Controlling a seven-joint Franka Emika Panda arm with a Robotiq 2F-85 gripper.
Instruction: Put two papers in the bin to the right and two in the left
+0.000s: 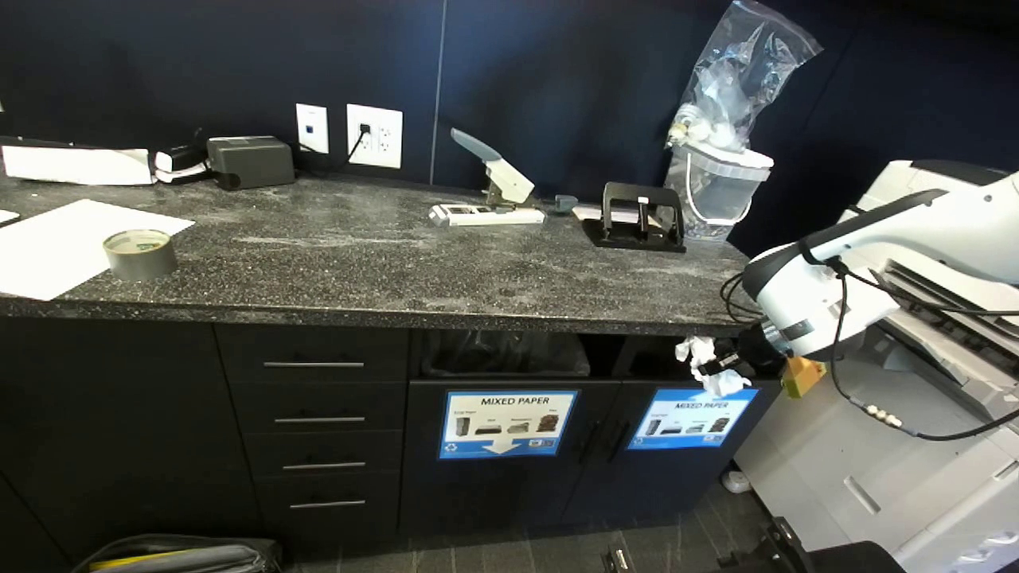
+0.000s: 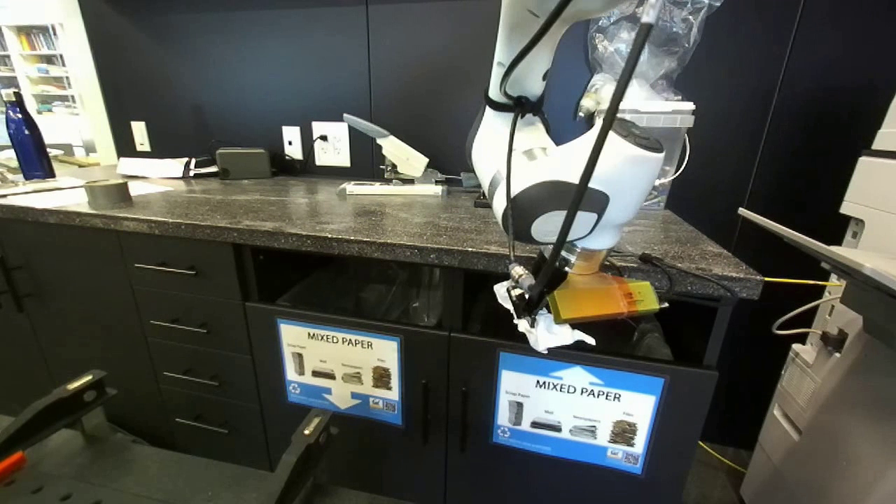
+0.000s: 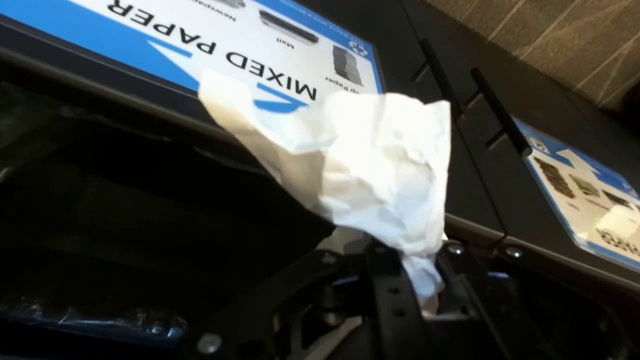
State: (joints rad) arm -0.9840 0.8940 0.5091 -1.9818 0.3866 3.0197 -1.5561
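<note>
A crumpled white paper (image 3: 390, 155) is pinched between the fingertips of my gripper (image 3: 420, 265) in the wrist view. The paper also shows in both exterior views (image 1: 723, 382) (image 2: 553, 334). My gripper (image 1: 712, 362) is at the front of the right bin's opening, just above its MIXED PAPER door. The right bin (image 2: 682, 358) has a dark interior with a plastic liner. The left bin (image 2: 420, 294) has an open slot with a clear liner, also seen in an exterior view (image 1: 509, 366). Any papers inside the bins are hidden.
The counter (image 1: 358, 274) overhangs both bin openings. It bears flat white sheets (image 1: 48, 247), a tape roll (image 1: 142, 259), a stapler (image 1: 489, 213), a hole punch (image 1: 637, 219) and a clear bucket (image 1: 708, 191). A printer (image 1: 868, 446) stands right of the cabinet.
</note>
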